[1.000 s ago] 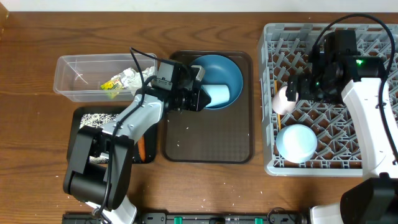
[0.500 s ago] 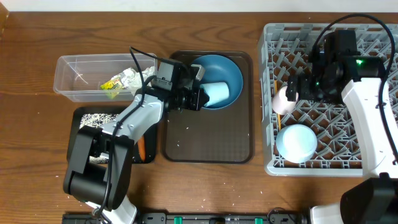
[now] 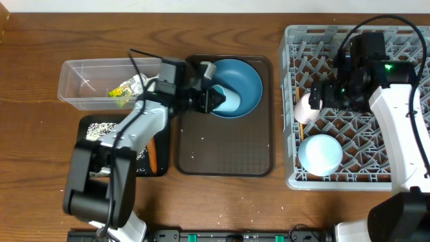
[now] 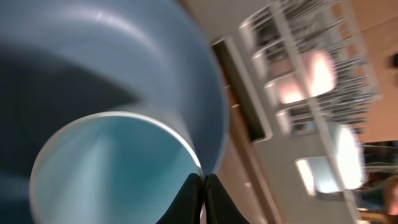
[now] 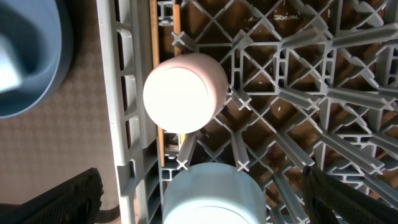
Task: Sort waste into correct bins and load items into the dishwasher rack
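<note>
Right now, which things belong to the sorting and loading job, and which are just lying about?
Job: light-blue cup, blue plate, pink cup, bowl, chopsticks, wrapper, rice, carrot piece, clear tub, black tray, rack.
Lying about: brown serving tray, table.

I count two cups: one pale pink cup (image 3: 306, 109) and one light-blue cup (image 3: 228, 101). There is one each of the following:

- light-blue bowl (image 3: 320, 153)
- round dark-blue plate (image 3: 248, 84)
- square grey plastic grid rack (image 3: 349, 181)
- clear rectangular plastic tub (image 3: 74, 101)
- shallow black tray (image 3: 107, 118)
- larger brown serving tray (image 3: 225, 148)
- crumpled white-and-yellow paper wrapper (image 3: 127, 87)
- small orange carrot piece (image 3: 152, 158)

The white rice grains (image 3: 101, 128) are too many to count. How many wooden chopsticks (image 5: 163, 140) there are, I cannot tell.
</note>
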Controlling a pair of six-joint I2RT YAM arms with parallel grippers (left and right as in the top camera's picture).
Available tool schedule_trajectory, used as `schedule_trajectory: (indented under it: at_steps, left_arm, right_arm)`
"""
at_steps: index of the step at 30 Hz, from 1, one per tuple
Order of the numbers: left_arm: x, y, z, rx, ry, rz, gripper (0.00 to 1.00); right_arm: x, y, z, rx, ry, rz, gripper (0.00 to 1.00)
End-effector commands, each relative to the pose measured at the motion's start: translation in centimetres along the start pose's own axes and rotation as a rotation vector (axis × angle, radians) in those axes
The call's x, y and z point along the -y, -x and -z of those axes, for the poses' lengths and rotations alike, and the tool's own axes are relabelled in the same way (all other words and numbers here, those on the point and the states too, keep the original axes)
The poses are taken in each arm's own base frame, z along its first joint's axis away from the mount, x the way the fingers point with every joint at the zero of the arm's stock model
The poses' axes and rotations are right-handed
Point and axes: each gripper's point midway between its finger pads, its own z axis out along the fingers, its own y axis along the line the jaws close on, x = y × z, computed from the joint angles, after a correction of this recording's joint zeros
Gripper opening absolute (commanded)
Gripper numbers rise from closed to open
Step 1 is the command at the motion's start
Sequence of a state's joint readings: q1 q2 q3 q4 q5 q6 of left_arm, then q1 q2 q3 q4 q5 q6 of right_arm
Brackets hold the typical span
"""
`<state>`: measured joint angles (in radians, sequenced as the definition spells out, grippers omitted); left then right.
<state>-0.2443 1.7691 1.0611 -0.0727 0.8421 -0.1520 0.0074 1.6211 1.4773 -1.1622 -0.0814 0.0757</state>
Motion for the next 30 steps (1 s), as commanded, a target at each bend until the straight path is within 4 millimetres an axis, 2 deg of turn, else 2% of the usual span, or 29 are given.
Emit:
schedule_trajectory:
  at_steps: [1,6,8,10,12,13,16,21,25,30]
  left_arm:
    - [3.5,1.9,3.3,0.053,-0.152,-0.010,0.06]
    - [5.9,3.3,7.4,0.102,-0.286,-0.027,0.06]
    - [6.0,3.7,8.3,0.120,-0.287,0.000,0.06]
    - [5.9,4.0,8.7,0.130,-0.280,0.005,0.10]
    - [5.4,4.0,8.4,0.134,-0.245,0.015,0.17]
    - [5.1,3.8,7.9,0.129,-0.214,0.025,0.29]
    - [4.2,3.3,6.3,0.116,-0.104,0.030,0.53]
    - [1.8,3.6,4.3,0.156,0.162,-0.018,0.73]
    - [0.9,4.7,3.9,0.212,0.311,-0.113,0.82]
    - [1.9,6.8,3.5,0.295,0.369,-0.237,0.85]
  right_arm:
    - [0.3,0.4,0.3,0.012,-0.004,-0.004,0.99]
    - [0.3,0.4,0.3,0.012,-0.004,-0.004,0.99]
    - [0.3,0.4,0.3,0.012,-0.004,-0.004,0.99]
    - [0.3,0.4,0.3,0.012,-0.004,-0.004,0.99]
    - [0.3,0.4,0.3,0.012,-0.004,-0.004,0.99]
    - [0.3,0.4,0.3,0.012,-0.004,-0.004,0.99]
    - [0.3,0.4,0.3,0.012,-0.004,-0.004,0.99]
    - [0.3,0.4,0.3,0.012,-0.004,-0.004,0.99]
    - [0.3,0.4,0.3,0.012,-0.004,-0.004,0.99]
    - [0.3,0.4,0.3,0.012,-0.004,-0.004,0.99]
